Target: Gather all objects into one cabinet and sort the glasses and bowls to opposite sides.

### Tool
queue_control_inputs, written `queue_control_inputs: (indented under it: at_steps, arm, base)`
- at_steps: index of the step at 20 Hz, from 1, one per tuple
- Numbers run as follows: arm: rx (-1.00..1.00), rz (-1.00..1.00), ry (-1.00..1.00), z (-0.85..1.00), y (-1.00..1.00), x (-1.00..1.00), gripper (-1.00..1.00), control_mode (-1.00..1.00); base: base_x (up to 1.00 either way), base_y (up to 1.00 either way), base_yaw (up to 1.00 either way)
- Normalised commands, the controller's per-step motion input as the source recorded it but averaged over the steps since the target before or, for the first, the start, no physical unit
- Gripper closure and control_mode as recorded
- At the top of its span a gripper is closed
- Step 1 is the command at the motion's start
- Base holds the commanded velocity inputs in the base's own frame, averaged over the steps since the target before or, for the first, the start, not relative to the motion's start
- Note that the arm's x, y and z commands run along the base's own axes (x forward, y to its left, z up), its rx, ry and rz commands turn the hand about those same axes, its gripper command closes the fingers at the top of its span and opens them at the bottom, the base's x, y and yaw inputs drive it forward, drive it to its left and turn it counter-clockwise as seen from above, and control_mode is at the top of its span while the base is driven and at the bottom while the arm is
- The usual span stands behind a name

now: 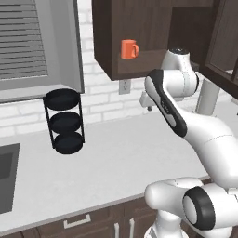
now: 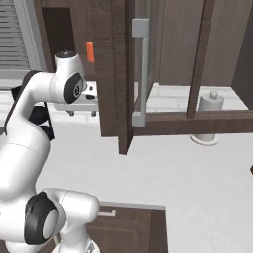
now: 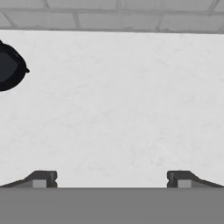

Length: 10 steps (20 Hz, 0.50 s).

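The plain orange mug (image 1: 129,49) stands upright on the bottom shelf of a dark brown wall cabinet (image 1: 108,42). A thin strip of the orange mug (image 2: 90,52) shows past the cabinet's side panel (image 2: 111,74). A glass-paned framed door (image 2: 170,69) hangs open toward me. My gripper (image 1: 147,107) hovers below the cabinet over the white counter, also seen as the gripper (image 2: 82,113) pointing down. It is open and empty, its fingertips (image 3: 41,178) wide apart. The cream mug, blue bowl and wooden bowl are out of view.
A black three-tier rack (image 1: 65,122) stands on the counter (image 1: 116,162) at the left, below a shuttered window; part of the rack (image 3: 8,65) appears in the hand view. A sink (image 1: 7,179) lies at far left. A paper towel roll (image 2: 209,116) stands behind the open door.
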Motion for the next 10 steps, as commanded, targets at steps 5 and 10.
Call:
queue_control_inputs:
  at_steps: [5,10]
  arm:
    - [0.0,0.0,0.0,0.0,0.0,0.0,-1.0,1.0]
    - [0.0,0.0,0.0,0.0,0.0,0.0,-1.0,1.0]
  base:
    - [0.0,0.0,0.0]
    - [0.0,0.0,0.0]
